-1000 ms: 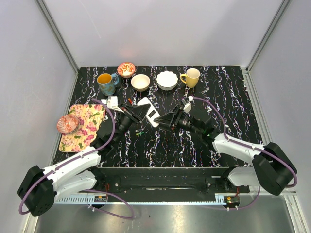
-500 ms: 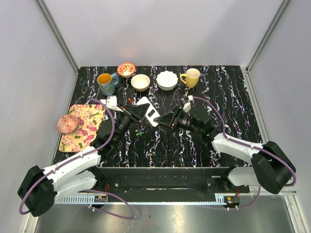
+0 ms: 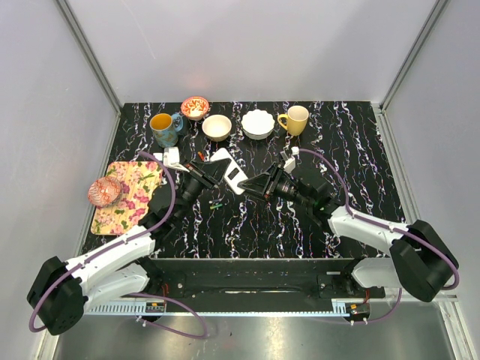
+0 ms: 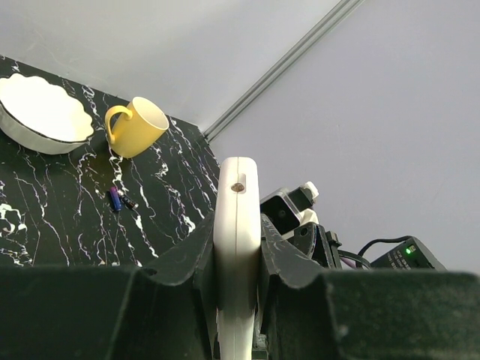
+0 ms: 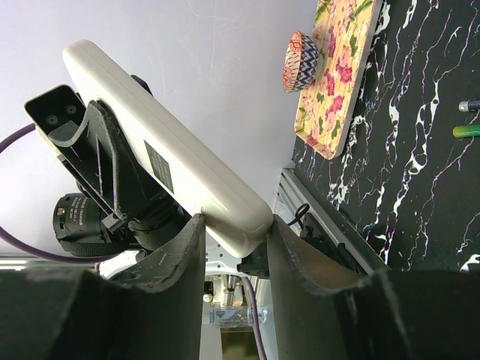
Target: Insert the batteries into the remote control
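Your right gripper (image 5: 232, 225) has just closed on the remote control (image 5: 172, 161), opposite the left gripper (image 4: 237, 244) clamping it; both now steady it for loading.

2 mugs (image 3: 163, 127), 3 bowls (image 3: 257, 124) along far edge of tabletop (image 3: 360, 150), floral board (image 3: 139, 196) at left edge, left gripper (image 3: 212, 172), right gripper (image 3: 252, 184) meeting on remote control (image 3: 231, 171) at centre, right side open

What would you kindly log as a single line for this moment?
left gripper: shut on remote control, held off table | right gripper: closed on its other end | batteries: several loose on table
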